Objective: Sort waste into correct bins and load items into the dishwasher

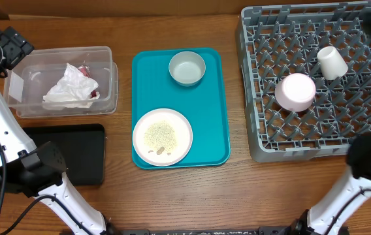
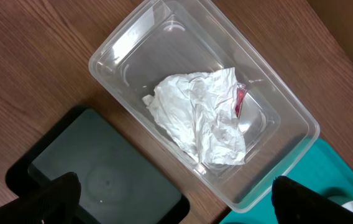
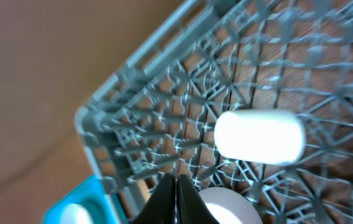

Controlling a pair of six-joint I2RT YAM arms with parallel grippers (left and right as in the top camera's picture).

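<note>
A crumpled white napkin [image 1: 71, 88] [image 2: 198, 115] lies in the clear tub [image 1: 109, 81] [image 2: 164, 37]; beside it sits the black tray [image 1: 74, 156] [image 2: 102, 174]. Whitish grains [image 1: 161, 135] lie on the plate [image 1: 180, 147]. A small bowl [image 1: 187, 68] stands on the teal tray. In the grey dish rack [image 1: 254, 147] [image 3: 164, 106] lie a cup [image 1: 332, 63] [image 3: 260, 135] on its side and an upturned bowl [image 1: 295, 91] [image 3: 226, 208]. My left gripper [image 1: 12, 46] [image 2: 176, 208] hangs open above the tub and black tray, holding nothing. My right gripper [image 3: 178, 186] is shut and empty above the rack.
The teal tray [image 1: 208, 130] [image 2: 325, 168] [image 3: 83, 199] lies mid-table between the tub and the rack. Bare wooden table [image 1: 238, 196] runs along the front edge. The white arms rise from the front left and front right of the table.
</note>
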